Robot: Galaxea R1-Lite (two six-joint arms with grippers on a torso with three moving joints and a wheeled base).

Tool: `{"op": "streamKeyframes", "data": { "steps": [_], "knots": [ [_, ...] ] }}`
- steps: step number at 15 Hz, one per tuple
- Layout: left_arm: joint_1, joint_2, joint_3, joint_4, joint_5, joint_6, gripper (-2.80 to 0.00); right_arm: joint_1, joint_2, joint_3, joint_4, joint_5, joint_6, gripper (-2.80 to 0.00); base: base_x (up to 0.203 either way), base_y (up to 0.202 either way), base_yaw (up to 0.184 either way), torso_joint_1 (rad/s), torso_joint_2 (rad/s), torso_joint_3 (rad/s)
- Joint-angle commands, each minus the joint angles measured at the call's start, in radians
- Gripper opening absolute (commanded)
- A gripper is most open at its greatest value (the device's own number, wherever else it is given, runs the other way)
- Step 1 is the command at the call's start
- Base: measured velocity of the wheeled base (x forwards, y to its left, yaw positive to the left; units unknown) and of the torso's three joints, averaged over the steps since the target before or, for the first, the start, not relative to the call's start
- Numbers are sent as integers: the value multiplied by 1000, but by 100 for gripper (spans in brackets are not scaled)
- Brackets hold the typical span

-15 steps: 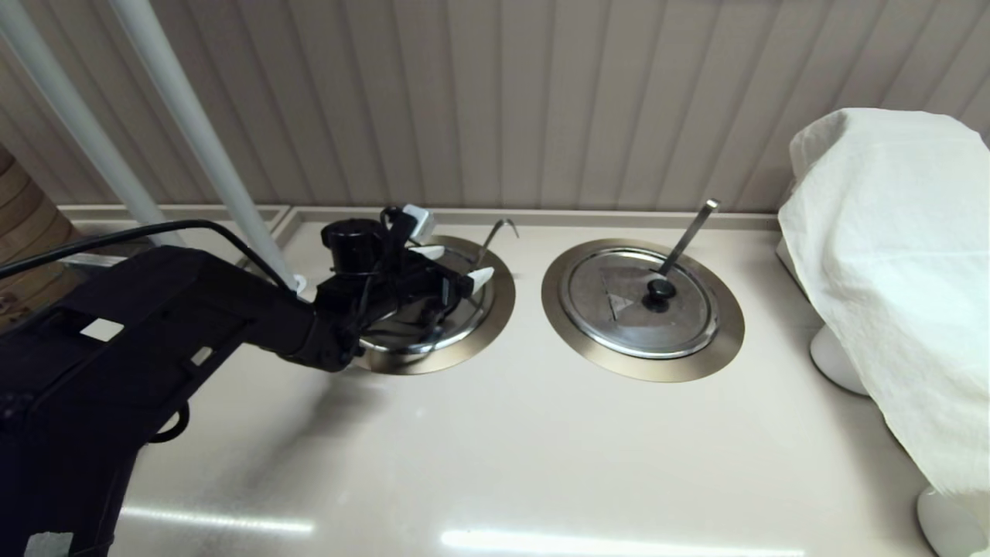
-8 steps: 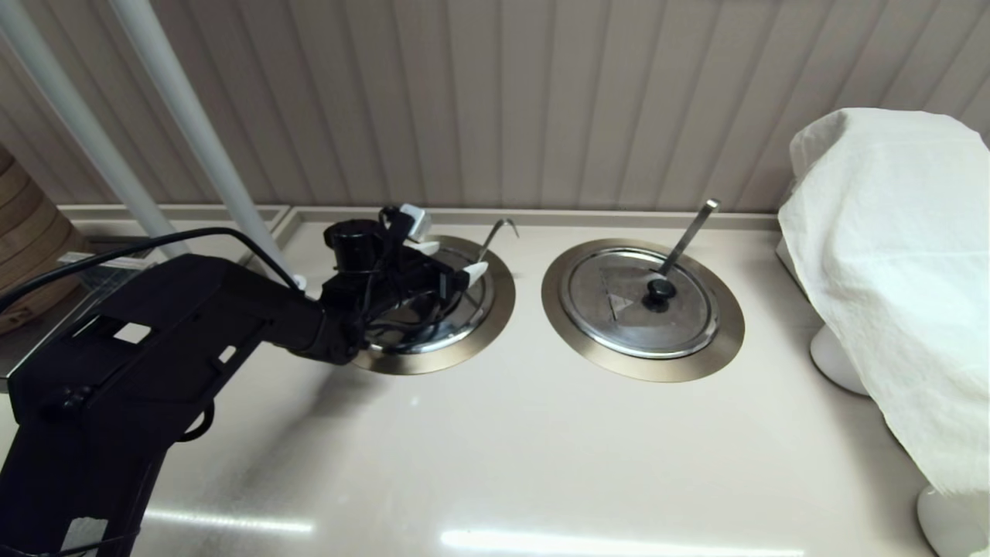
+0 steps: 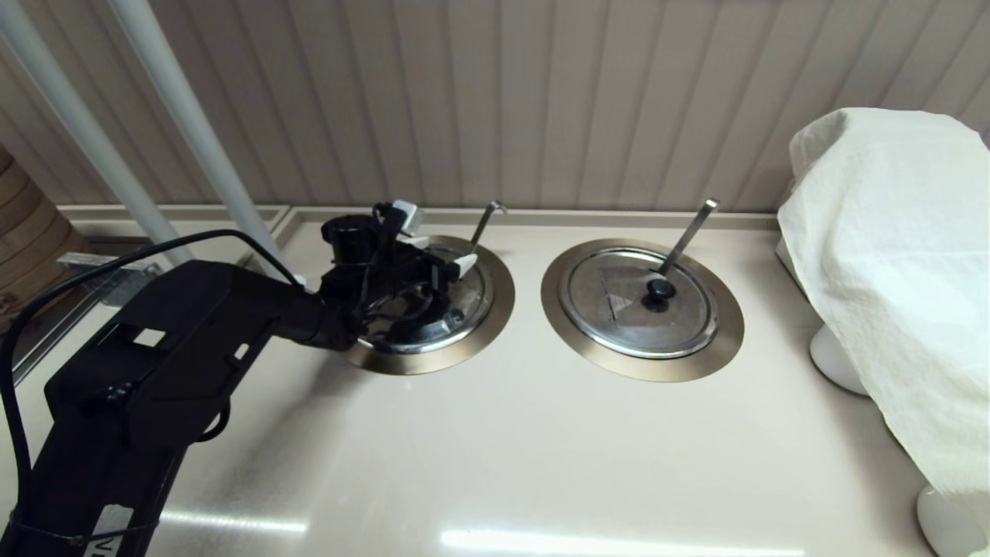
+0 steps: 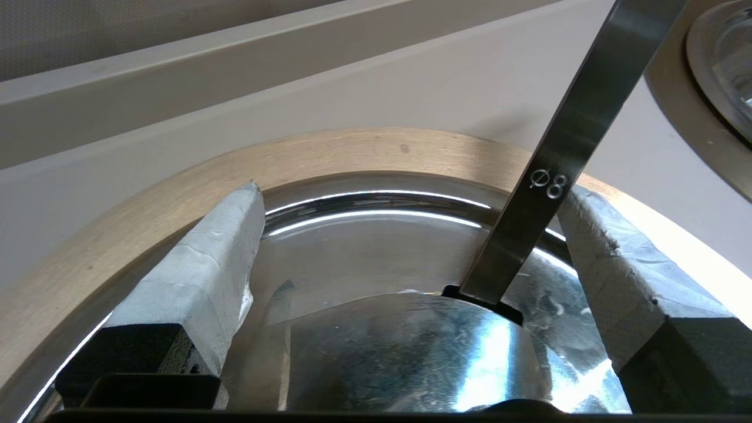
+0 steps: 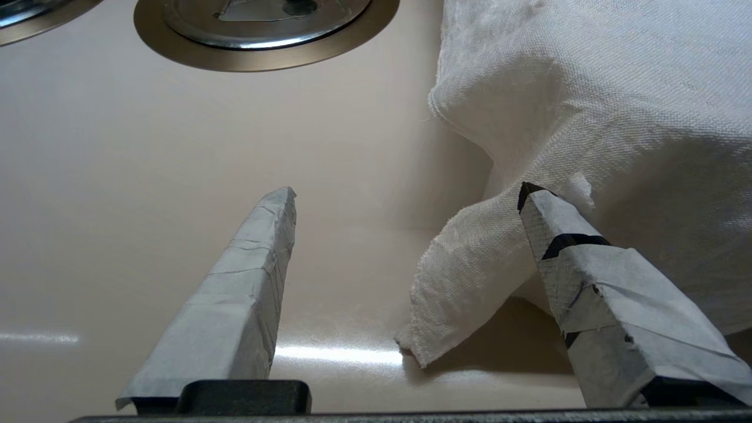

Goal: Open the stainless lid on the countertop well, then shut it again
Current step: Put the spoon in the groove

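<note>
Stainless lid (image 3: 433, 309): seated in countertop well (image 3: 495, 309), ladle handle (image 4: 564, 158) rising through its notch. My left gripper (image 4: 405, 205): fingers spread above it. Right gripper (image 5: 405, 205): spread, near white cloth (image 5: 587, 106).

My left arm reaches forward and toward the right, its wrist bent so the left gripper (image 3: 437, 254) points out and slightly down. Its two taped fingers (image 4: 200, 276) stand spread wide apart, with nothing pinched between the pads. My right arm is out of the head view; through its wrist camera I see the right gripper (image 5: 405, 197) held low, its fingers (image 5: 241, 299) also spread wide with nothing between them.
</note>
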Motion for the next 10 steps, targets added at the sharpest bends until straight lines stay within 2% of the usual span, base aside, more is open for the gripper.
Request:
{"op": "streamKeyframes", "data": {
  "steps": [1,10],
  "knots": [
    [17,13,-20,-2,-3,0,0,0,0,0,0,0,0,0,0,0,0,0,0,0],
    [18,-36,26,-5,-6,-11,0,0,0,0,0,0,0,0,0,0,0,0,0,0]
  ]
}}
